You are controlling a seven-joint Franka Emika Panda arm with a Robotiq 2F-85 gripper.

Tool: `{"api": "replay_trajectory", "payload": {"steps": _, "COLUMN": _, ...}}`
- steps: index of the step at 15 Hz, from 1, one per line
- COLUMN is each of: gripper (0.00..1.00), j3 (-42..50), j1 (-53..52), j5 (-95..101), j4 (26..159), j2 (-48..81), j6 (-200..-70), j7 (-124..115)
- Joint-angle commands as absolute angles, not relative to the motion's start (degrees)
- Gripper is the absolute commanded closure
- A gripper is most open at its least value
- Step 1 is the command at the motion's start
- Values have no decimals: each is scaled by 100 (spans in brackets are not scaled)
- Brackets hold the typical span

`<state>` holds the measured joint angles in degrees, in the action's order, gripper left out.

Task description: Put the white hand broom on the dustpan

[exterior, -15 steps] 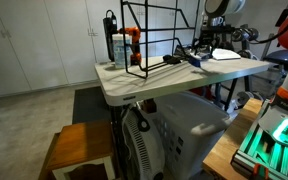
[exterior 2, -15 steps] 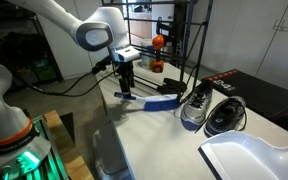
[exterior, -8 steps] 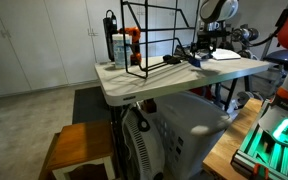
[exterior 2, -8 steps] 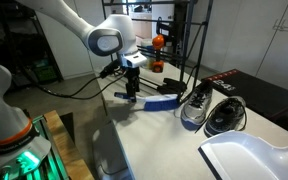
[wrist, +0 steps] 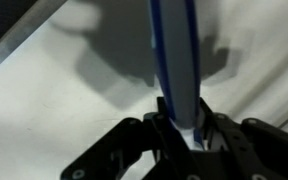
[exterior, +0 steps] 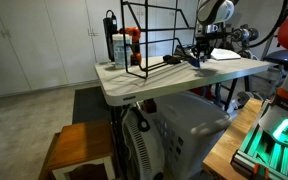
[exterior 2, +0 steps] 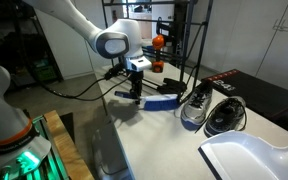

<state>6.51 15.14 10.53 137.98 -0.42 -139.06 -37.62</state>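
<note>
In an exterior view, the end effector [exterior 2: 136, 92] hangs well to the left of the dustpan [exterior 2: 252, 155], low over the counter [exterior 2: 149, 138]; beneath it lies the white hand broom [exterior 2: 156, 99], flat on the counter with its bluish length running rightward toward the dustpan but well apart from it; between the broom's right end and the dustpan sit two dark, rounded objects [exterior 2: 214, 112], nearer the broom; the dustpan itself rests at the right near corner of the counter, wide, white and shallow. In the wrist view the broom [wrist: 174, 50] shows as a white strip edged in blue, passing straight between the fingers [wrist: 160, 124] of the end effector [wrist: 184, 128]; the fingers sit close against both sides of it, yet I cannot tell whether they are clenched on it or merely straddling it.
</note>
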Motion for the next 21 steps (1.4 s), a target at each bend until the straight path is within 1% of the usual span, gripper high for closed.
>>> {"api": "replay_trajectory", "payload": {"steps": 1, "gripper": 95, "j3": 812, "j1": 1334, "j5": 982, "j4": 13747, "j2": -131, "j6": -13690, "j7": -3879}}
{"api": "replay_trajectory", "payload": {"steps": 2, "gripper": 99, "j3": 827, "j1": 1324, "j5": 973, "j4": 13792, "j2": -202, "j6": -13708, "j7": -3906}}
{"api": "replay_trajectory", "payload": {"steps": 3, "gripper": 95, "j3": 840, "j1": 1317, "j5": 951, "j4": 13841, "j2": -281, "j6": -13702, "j7": -3903}}
{"api": "replay_trajectory", "payload": {"steps": 4, "gripper": 99, "j3": 851, "j1": 1312, "j5": 946, "j4": 13908, "j2": -383, "j6": -13704, "j7": -3900}}
{"api": "replay_trajectory", "payload": {"steps": 5, "gripper": 100, "j3": 855, "j1": 1314, "j5": 951, "j4": 13984, "j2": -498, "j6": -13688, "j7": -3921}}
{"api": "replay_trajectory", "payload": {"steps": 6, "gripper": 98, "j3": 858, "j1": 1323, "j5": 977, "j4": 14098, "j2": -643, "j6": -13708, "j7": -3944}}
{"api": "replay_trajectory", "payload": {"steps": 14, "gripper": 98, "j3": 825, "j1": 1647, "j5": 1059, "j4": 14825, "j2": -1605, "j6": -13995, "j7": -4406}}
{"api": "replay_trajectory", "payload": {"steps": 18, "gripper": 98, "j3": 766, "j1": 1820, "j5": 1042, "j4": 14797, "j2": -1616, "j6": -13948, "j7": -4597}}
{"api": "replay_trajectory", "payload": {"steps": 21, "gripper": 98, "j3": 700, "j1": 1979, "j5": 1188, "j4": 14875, "j2": -1614, "j6": -14430, "j7": -5162}}
